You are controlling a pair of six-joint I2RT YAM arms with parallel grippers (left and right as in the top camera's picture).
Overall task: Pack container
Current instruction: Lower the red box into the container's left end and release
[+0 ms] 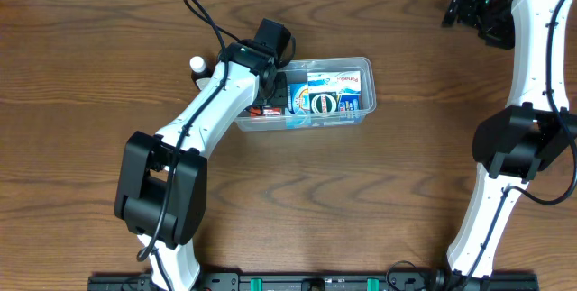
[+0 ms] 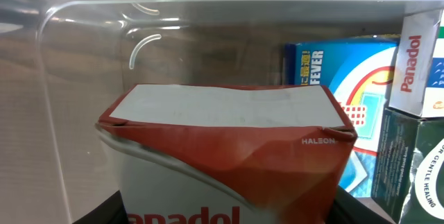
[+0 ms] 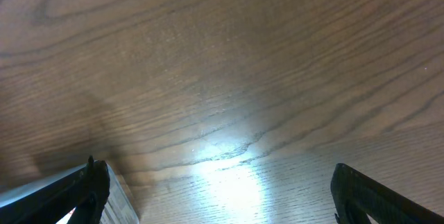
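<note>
Two dark slivers at the bottom corners of my left wrist view are all I see of my left gripper (image 1: 273,82). Its jaws look clamped on the red box (image 2: 229,141), which fills the space between them. The box is thin card, dented and creased along one upper edge. I judge it light and easy to crush, so I'd squeeze gently across its broad faces. Its front reads "HALEON" in small white letters, and "Panadol" is cut off by the lower edge.

Right of it stand a blue carton (image 2: 333,78) showing "FEVER", a white and blue pack (image 2: 416,64) marked "Panadol", and a dark green pack (image 2: 409,161) with "GENTLE HEALING".

All four are inside the container (image 1: 368,79), which lies a little left of the middle of the table (image 1: 406,192), towards the far side. Its clear walls look thin, smooth and springy, so I judge it light, slippery and likely to flex. The rim, or a short end wall pinched from above, seems the best place to hold it.

Just left of the container there is something with a small white cap (image 1: 196,63). I can't tell what it is.

My right gripper (image 1: 462,7) is in the far right corner, its jaws spread wide over bare wood with nothing between them.
</note>
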